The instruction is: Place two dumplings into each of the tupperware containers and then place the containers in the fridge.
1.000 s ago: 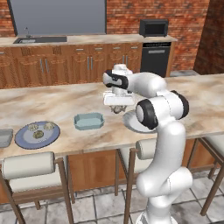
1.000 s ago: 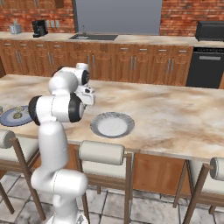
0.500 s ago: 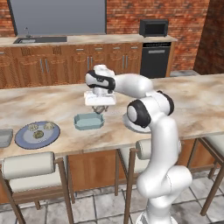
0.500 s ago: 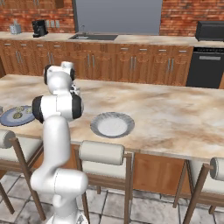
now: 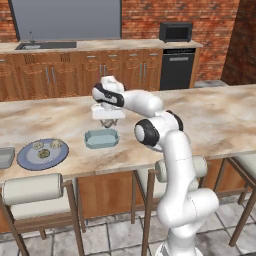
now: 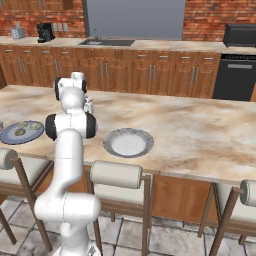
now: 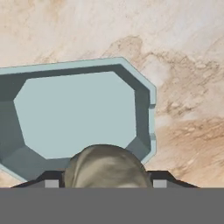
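Marble counter (image 5: 215,117) bears one teal tub (image 5: 101,138), three plated dumplings (image 5: 44,149).

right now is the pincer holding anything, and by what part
Yes, a dumpling: the pincer is shut on its two sides, fingertips flanking the lump, above the empty teal container.

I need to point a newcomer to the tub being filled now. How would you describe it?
On the long marble counter, look right of the round blue-grey plate carrying dumplings. The pale teal rectangular tub sits there, beneath the robot's hand. Its clipped corners and empty inside set it apart.
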Available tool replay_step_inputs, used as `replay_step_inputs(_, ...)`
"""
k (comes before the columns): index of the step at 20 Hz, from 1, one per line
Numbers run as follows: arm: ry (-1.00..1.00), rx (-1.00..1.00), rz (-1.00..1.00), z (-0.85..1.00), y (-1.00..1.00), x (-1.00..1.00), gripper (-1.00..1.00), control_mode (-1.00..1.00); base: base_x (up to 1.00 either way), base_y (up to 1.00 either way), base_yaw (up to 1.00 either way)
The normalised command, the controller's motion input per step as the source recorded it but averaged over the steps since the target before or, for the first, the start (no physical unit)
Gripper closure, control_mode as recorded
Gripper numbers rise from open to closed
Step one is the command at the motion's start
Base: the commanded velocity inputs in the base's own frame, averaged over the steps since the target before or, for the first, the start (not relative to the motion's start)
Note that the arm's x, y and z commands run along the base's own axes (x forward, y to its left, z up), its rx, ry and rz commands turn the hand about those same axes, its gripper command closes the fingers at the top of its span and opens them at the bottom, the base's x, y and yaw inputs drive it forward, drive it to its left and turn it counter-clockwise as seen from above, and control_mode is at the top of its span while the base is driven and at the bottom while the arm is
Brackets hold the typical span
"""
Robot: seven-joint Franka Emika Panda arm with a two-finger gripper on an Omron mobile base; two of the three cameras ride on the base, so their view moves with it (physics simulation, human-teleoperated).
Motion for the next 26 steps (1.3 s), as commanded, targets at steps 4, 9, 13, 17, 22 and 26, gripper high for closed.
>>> replay_step_inputs(4, -0.27, 0.0, 0.11, -0.51, 0.0, 0.01, 1.0, -1.0, 0.0, 0.0, 0.0)
replay_step_inputs(9, -0.18, 0.04, 0.07, -0.45, 0.0, -0.01, 1.0, -1.0, 0.0, 0.0, 0.0)
replay_step_inputs(13, -0.1, 0.08, 0.03, -0.49, 0.0, 0.0, 1.0, -1.0, 0.0, 0.0, 0.0)
replay_step_inputs(17, -0.2, 0.05, 0.02, -0.62, 0.0, 0.0, 1.0, -1.0, 0.0, 0.0, 0.0)
replay_step_inputs(22, -0.17, 0.05, 0.02, -0.29, 0.0, 0.0, 1.0, -1.0, 0.0, 0.0, 0.0)
replay_step_inputs(26, 0.0, 0.01, 0.01, 0.0, 0.0, 0.0, 1.0, -1.0, 0.0, 0.0, 0.0)
